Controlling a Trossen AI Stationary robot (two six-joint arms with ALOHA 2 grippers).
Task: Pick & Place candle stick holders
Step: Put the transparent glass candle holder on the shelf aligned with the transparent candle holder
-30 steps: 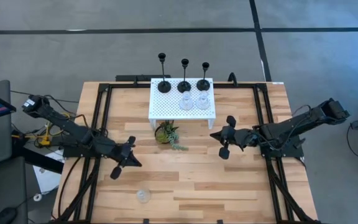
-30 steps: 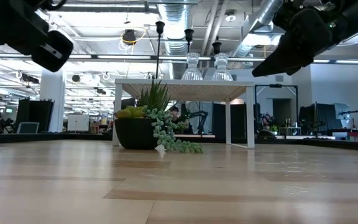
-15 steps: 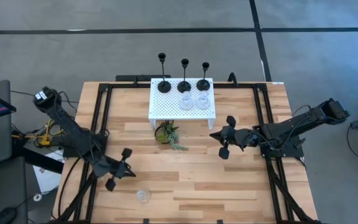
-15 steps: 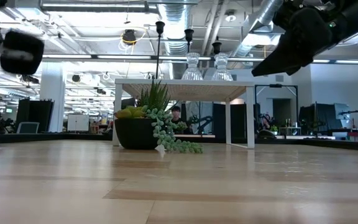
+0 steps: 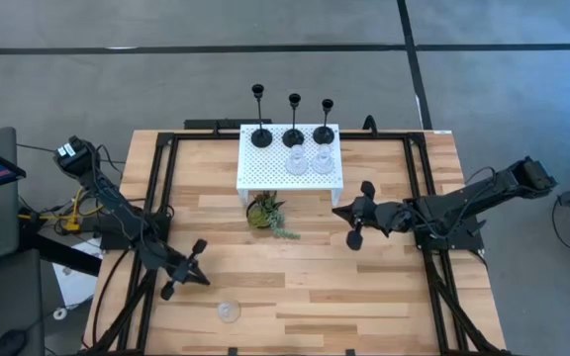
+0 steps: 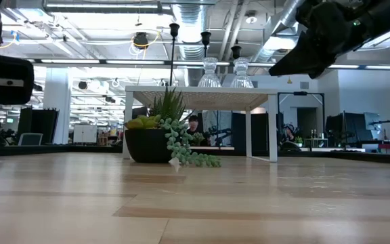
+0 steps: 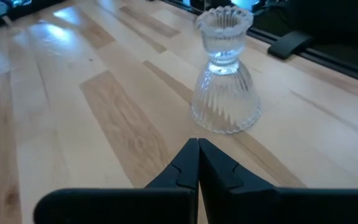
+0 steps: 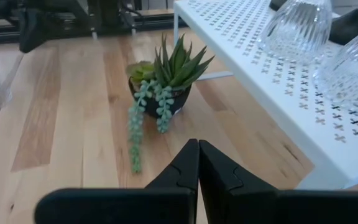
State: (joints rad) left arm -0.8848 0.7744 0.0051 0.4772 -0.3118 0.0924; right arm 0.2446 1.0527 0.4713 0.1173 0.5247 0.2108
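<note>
Three black candle stick holders (image 5: 261, 135) (image 5: 293, 135) (image 5: 324, 133) stand by their round bases on the far row of the white perforated stand (image 5: 260, 170). Two clear glass holders (image 5: 295, 163) (image 5: 322, 161) stand in front of them and show in the right wrist view (image 8: 297, 28). A third clear glass holder (image 5: 228, 311) stands upright on the table near its front edge, and shows in the left wrist view (image 7: 225, 78). My left gripper (image 5: 198, 278) (image 7: 197, 144) is shut and empty, a little short of that holder. My right gripper (image 5: 335, 211) (image 8: 197, 144) is shut and empty, right of the plant.
A small green potted plant (image 5: 265, 213) (image 8: 163, 81) stands on the table just in front of the stand. Black frame rails (image 5: 161, 178) run along the table's left, right and far sides. Bare wood lies in the table's middle and front right.
My left gripper has gone toward the table's near edge and somewhat to the left, coming down close to the clear glass holder that stands on the table. The holders and the plant have not moved.
</note>
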